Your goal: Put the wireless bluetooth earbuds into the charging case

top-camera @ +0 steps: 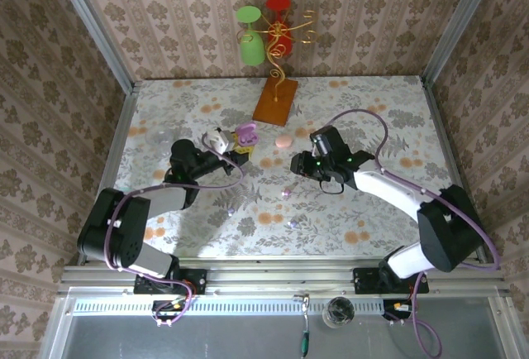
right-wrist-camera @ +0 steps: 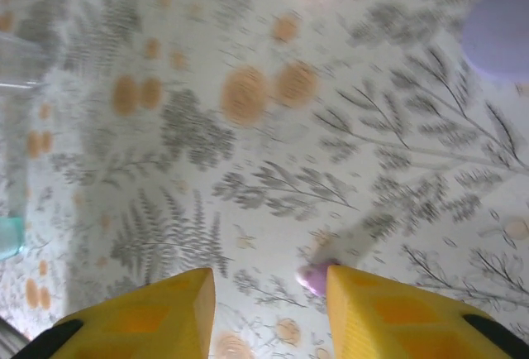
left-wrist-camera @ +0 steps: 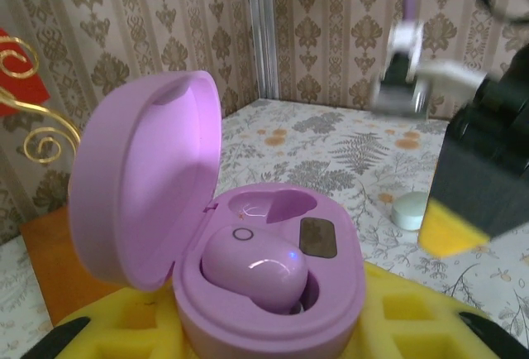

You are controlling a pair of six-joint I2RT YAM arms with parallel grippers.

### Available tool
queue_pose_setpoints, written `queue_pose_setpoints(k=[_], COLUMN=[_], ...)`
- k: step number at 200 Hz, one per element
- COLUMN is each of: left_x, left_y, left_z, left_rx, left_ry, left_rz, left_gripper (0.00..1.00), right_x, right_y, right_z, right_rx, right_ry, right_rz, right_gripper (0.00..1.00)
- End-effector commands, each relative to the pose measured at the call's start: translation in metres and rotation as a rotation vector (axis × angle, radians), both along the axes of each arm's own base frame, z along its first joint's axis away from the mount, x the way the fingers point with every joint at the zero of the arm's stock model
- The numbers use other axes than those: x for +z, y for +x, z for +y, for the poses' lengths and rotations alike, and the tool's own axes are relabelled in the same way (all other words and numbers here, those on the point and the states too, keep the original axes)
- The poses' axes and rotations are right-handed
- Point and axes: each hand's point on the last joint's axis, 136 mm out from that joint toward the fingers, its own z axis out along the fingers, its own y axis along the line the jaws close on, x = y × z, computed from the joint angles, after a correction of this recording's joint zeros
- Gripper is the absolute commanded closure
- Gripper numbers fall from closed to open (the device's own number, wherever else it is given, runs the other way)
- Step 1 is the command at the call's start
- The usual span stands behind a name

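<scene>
**Top view.** The left arm rose from its base with the elbow bent. The left gripper point(top-camera: 240, 147) was clamped on the open purple charging case point(top-camera: 245, 134), held over the floral worktop point(top-camera: 372, 111). The right arm reached in low from the right of the case. The right gripper point(top-camera: 299, 164) pointed down at the worktop, right of the case and slightly nearer. A pink case point(top-camera: 283, 141) lay between the charging case and that gripper. A loose earbud point(top-camera: 285, 194) sat on the near side of the case, with a second bud point(top-camera: 291, 224) nearer again. Beyond the case stood a wooden base point(top-camera: 275, 100) carrying a gold wire stand point(top-camera: 285, 32). Damask wallpaper point(top-camera: 372, 11) covered the three walls.

**Left wrist.** The case's lid point(left-wrist-camera: 145, 185) was tilted back. A seated earbud point(left-wrist-camera: 252, 272), purple, filled the near socket. Yellow fingers point(left-wrist-camera: 413, 318) of the left gripper point(left-wrist-camera: 273, 330) pressed in at both flanks of the case. A mint case point(left-wrist-camera: 409, 210) lay on the worktop to the right of the case.

**Right wrist.** The view was motion-blurred. The right gripper point(right-wrist-camera: 266, 275) had its yellow fingers point(right-wrist-camera: 140, 318) apart, gripping nothing. A pinkish earbud point(right-wrist-camera: 312, 276) lay on the worktop at the inner edge of one finger; contact could not be told. Another object was a lilac blur at upper right.
</scene>
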Motion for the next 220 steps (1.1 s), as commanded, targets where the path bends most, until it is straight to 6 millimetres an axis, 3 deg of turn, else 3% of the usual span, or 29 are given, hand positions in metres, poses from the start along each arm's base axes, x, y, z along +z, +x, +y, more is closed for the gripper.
queue_pose_setpoints(k=[1, 77, 220], left_x=[0.002, 0.002, 0.0], left_y=[-0.005, -0.012, -0.011], left_z=[0.002, -0.011, -0.018], left_rx=[-0.003, -0.054, -0.071], left_ry=[0.007, -0.017, 0.008], left_rz=[-0.023, -0.024, -0.024], left_gripper=[0.67, 0.67, 0.66], right_x=[-0.021, -0.072, -0.093], right_y=[-0.008, -0.021, -0.033], right_z=[0.006, 0.024, 0.034], right_rx=[-0.041, -0.032, -0.018], right_ry=[0.066, 0.122, 0.149], right_rz=[0.091, 0.224, 0.302], right_gripper=[0.63, 0.66, 0.7])
